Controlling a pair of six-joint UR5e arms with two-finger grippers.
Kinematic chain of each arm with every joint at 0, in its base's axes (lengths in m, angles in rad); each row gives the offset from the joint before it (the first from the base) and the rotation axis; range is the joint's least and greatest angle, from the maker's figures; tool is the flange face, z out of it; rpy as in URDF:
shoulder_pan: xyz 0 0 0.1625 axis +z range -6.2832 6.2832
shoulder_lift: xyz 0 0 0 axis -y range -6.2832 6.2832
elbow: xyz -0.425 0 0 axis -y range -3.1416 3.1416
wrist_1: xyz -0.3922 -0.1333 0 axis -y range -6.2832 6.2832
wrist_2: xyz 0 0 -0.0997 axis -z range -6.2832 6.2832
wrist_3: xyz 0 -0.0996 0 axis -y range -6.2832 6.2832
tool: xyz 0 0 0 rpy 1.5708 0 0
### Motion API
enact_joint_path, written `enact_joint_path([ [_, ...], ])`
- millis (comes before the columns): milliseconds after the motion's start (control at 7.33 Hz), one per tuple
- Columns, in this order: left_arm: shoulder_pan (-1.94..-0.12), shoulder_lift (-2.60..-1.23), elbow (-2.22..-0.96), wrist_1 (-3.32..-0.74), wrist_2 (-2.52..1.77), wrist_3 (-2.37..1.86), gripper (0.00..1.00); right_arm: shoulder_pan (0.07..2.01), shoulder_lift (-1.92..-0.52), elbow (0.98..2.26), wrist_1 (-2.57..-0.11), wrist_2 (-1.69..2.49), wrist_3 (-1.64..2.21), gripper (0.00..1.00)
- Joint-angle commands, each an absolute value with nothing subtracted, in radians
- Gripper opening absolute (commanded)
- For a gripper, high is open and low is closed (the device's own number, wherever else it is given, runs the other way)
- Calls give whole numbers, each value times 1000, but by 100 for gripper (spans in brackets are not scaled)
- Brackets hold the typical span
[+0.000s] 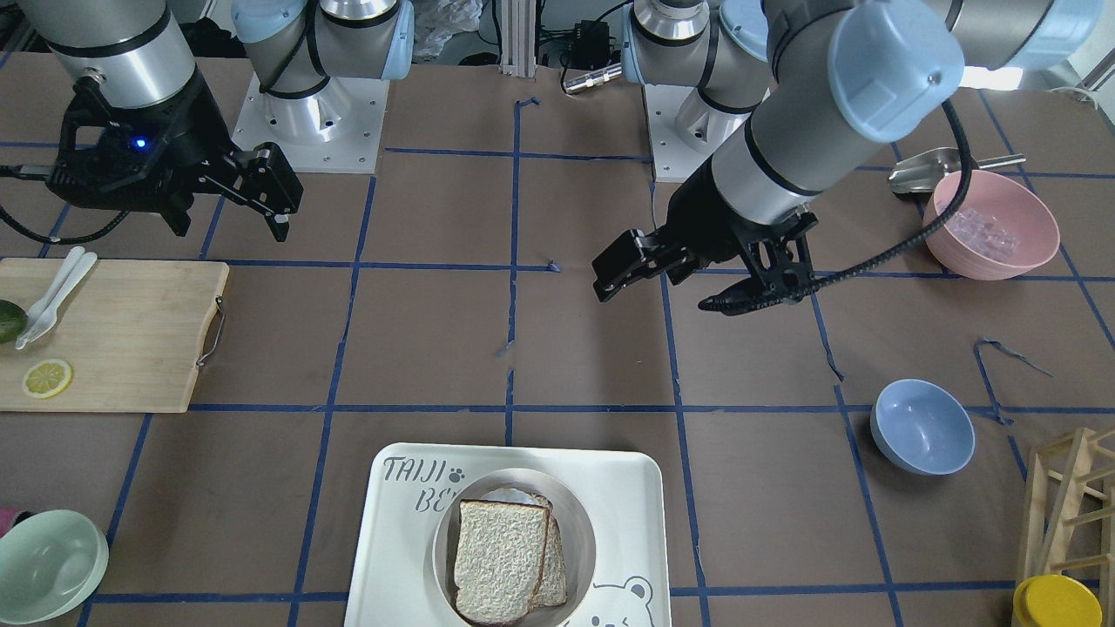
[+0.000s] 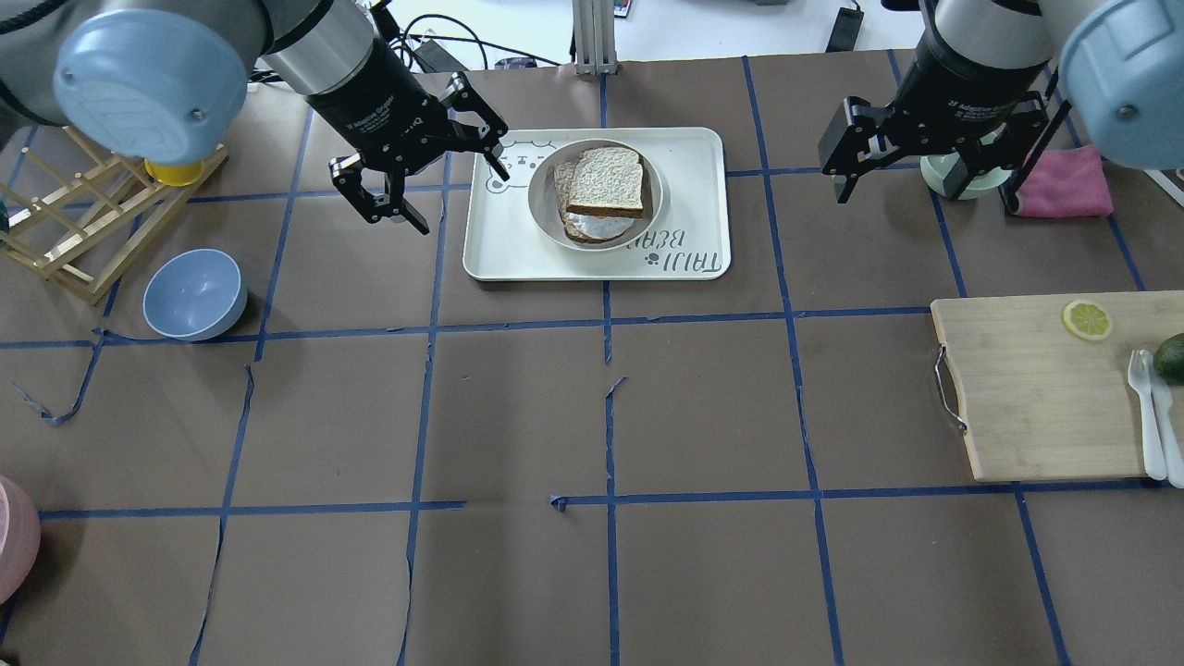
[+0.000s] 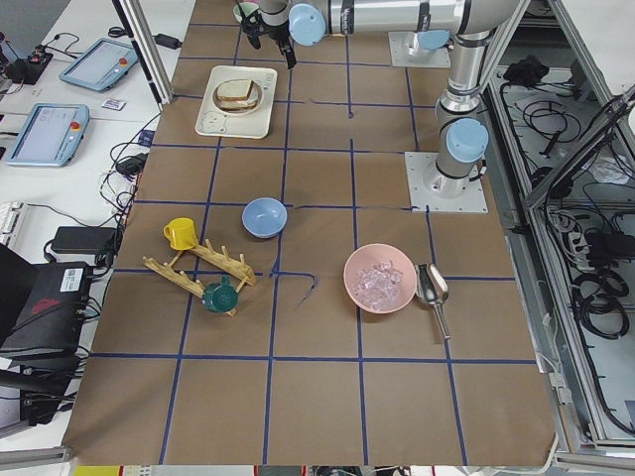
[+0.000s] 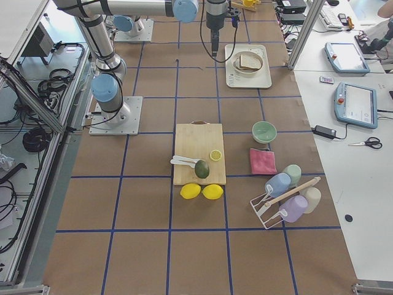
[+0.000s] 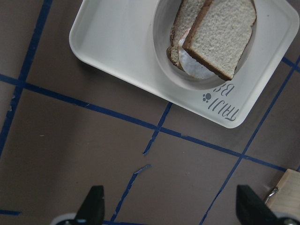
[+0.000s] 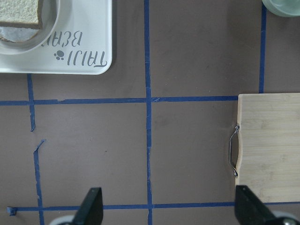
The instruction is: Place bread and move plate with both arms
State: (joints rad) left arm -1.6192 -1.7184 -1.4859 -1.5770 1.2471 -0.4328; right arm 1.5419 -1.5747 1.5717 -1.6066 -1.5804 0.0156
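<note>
Bread (image 2: 606,180) sits on a smaller slice (image 2: 563,188) on the plate (image 2: 539,205), inside the tray (image 2: 689,185). Your left gripper (image 5: 171,208) and right gripper (image 6: 169,208) both gape wide and hold nothing. If you lift one side first, the plate may tip and the bread could slide off.

The tray (image 2: 684,185) stands at the far side of the table (image 2: 518,416) from the robot, with the plate (image 2: 541,199) in its middle. In the plate, the bread (image 2: 606,180) lies on top of a second slice (image 2: 564,185). The left pincer (image 2: 460,199) hangs just off the tray's left edge, and the right pincer (image 2: 925,203) is well off to its right. Nearer the robot, a bowl (image 2: 194,294) lies left of the tray and a cutting board (image 2: 1027,388) right of it, with a lemon slice (image 2: 1087,319) on the board.
</note>
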Motion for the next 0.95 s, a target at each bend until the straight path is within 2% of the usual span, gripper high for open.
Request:
enact_joint_path([
  [0, -1629, -1608, -1488, -1760, 1359, -358, 100, 1543, -1580, 1580, -1606, -1580, 21, 100],
  [545, -1629, -1548, -1522, -1773, 1498, -103, 100, 1545, -1578, 1582, -1606, -1583, 18, 100],
  [818, -1623, -1548, -1526, -1695, 1591, -11, 100, 1545, -1578, 1583, -1606, -1582, 17, 100],
])
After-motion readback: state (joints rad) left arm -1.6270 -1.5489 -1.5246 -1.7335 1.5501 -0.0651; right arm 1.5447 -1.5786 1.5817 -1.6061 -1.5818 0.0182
